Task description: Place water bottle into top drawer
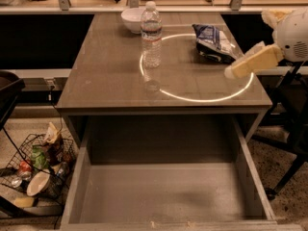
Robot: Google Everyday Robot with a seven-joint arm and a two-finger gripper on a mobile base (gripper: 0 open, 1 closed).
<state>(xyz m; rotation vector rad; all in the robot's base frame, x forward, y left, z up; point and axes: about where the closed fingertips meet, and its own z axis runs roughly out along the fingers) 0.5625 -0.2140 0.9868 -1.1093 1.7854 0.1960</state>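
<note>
The water bottle (151,34) stands upright on the grey table top (106,81), just in front of a white bowl (132,19) near the far edge. It is clear, with a white cap and a white label with a red band. The top drawer (163,191) is pulled wide open below the table's front edge, and its flat bottom is bare. My gripper (230,72) comes in from the right over the table's right side, well to the right of the bottle, with nothing in it.
A dark blue snack bag (214,42) lies at the back right of the table, close to my gripper. A wire basket of rubbish (36,165) sits on the floor at the left. A black chair frame (288,143) stands at the right.
</note>
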